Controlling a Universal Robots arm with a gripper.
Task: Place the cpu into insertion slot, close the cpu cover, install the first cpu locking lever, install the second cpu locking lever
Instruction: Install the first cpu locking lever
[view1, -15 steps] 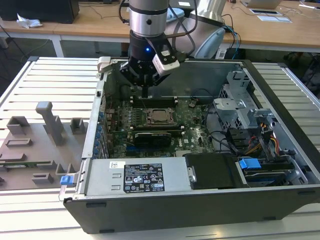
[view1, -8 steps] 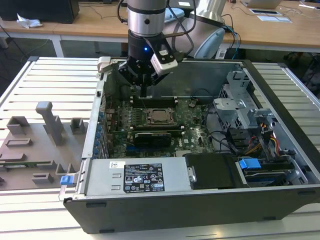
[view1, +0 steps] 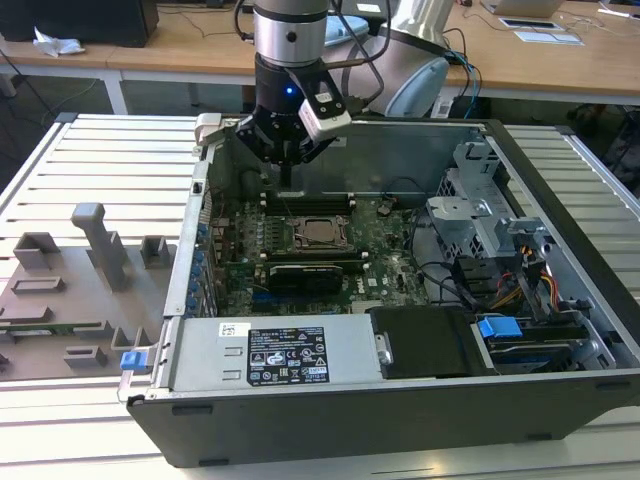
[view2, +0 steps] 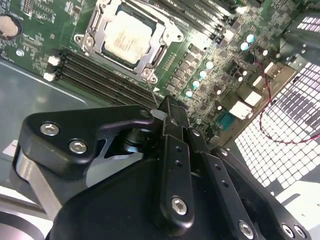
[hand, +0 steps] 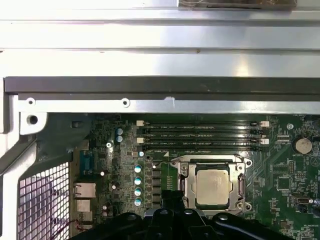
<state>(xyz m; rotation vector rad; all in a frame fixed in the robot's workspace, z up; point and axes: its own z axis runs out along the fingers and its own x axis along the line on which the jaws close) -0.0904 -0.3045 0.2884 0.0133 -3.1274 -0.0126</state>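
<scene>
The cpu lies flat in the insertion slot on the green motherboard inside the open computer case. The silver cpu cover is folded down around it, so the chip's pale top shows through the window. My gripper hangs just behind the socket, above the memory slots, with its fingers together. A thin metal lever rod rises from the socket's corner to the fingertips. The fingers do not clamp it.
Black memory slots run along the socket's far side. The case's back wall stands close behind the gripper. A power supply fills the case front, a drive cage the exterior view's right. Grey fixtures sit outside on the left.
</scene>
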